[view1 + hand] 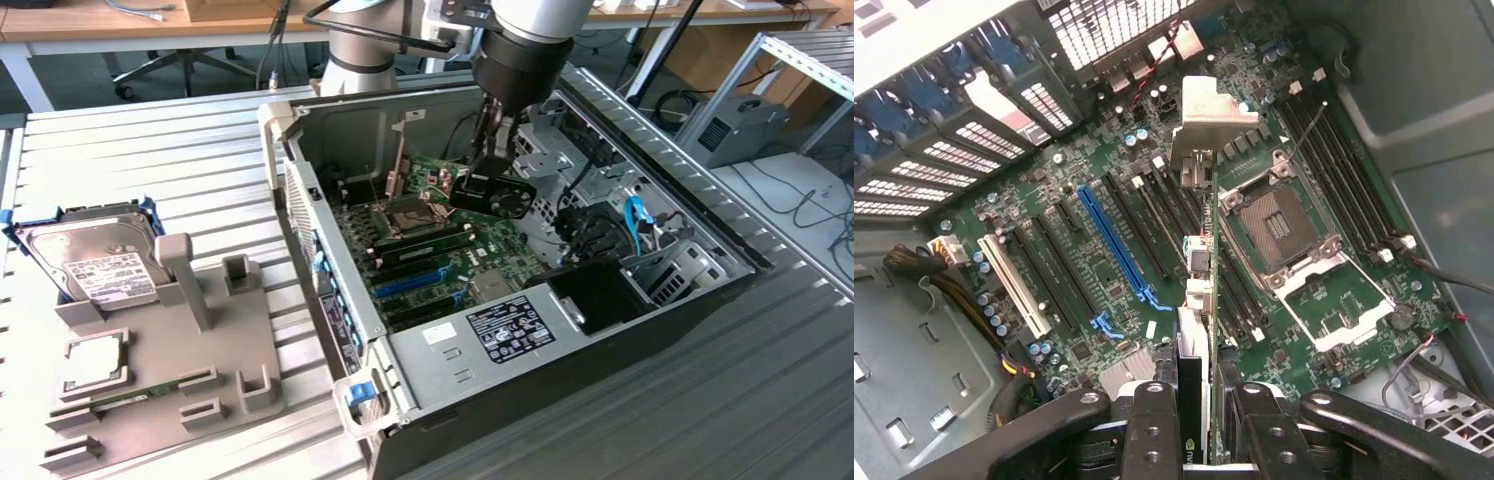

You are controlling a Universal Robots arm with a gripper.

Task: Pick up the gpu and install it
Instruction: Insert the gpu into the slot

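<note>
Slatted metal benching is carrying the open computer case [334,130] in the exterior view, the gripper [491,192] hanging over its motherboard [497,238]; in the wrist view, fingers [1154,430] are clamping the gpu [1195,300] edge-on above the board, its length turned at a slant to the blue slot [1116,245] nearby.

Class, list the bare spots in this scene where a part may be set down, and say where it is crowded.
Free: the ribbed table between the hard drive and the computer case, and its stretch at the exterior view's lower right. Crowded: the grey fixture, and inside the case, where the end effector holds the gpu.
</note>
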